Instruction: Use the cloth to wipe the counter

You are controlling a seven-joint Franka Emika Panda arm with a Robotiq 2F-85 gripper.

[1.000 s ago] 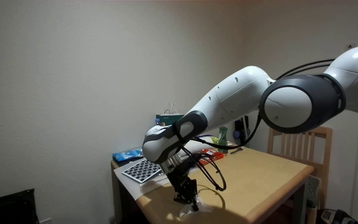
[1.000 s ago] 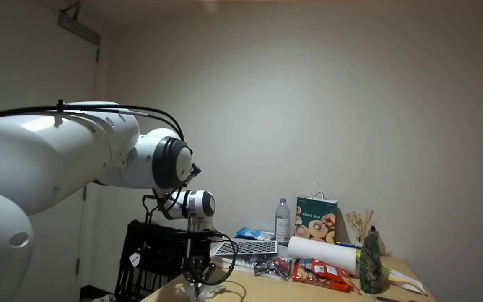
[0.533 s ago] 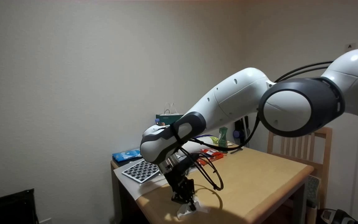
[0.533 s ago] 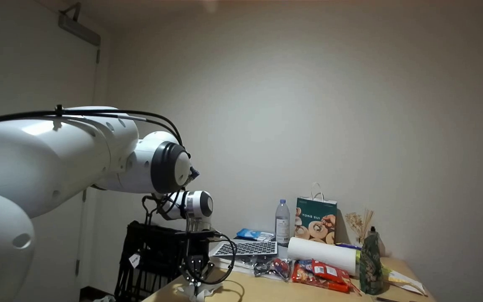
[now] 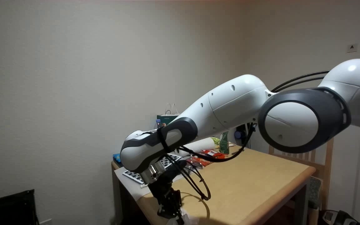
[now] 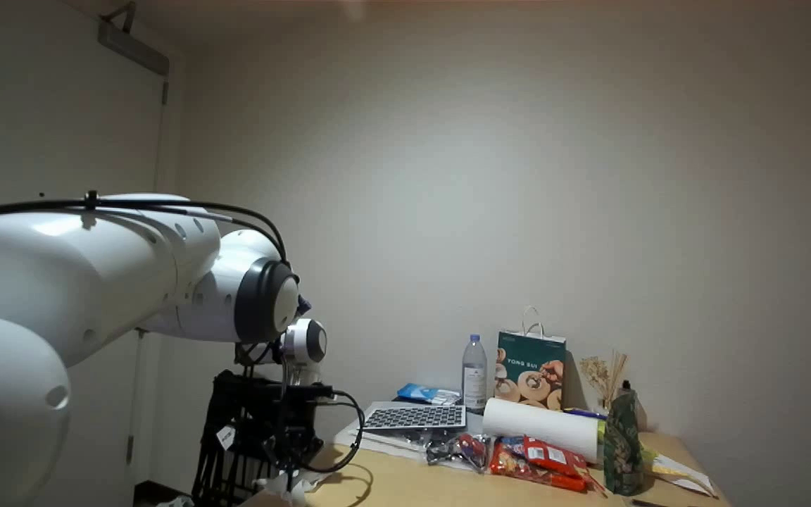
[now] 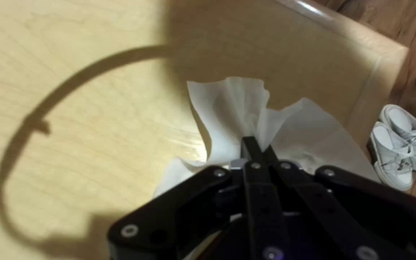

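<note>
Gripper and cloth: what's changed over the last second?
The gripper and the cloth moved left over the table in both exterior views, the arm shifting left and lower with them. No grab or release shows; the cloth is pinched in the gripper now. The bottle, bag and roll stayed put.

The cloth looks papery, matt and creased. The bench is smooth, wood-grained, glossy along its edge. Metal screws dot the matt gripper; the Panda arm has a smooth, glossy shell.
</note>
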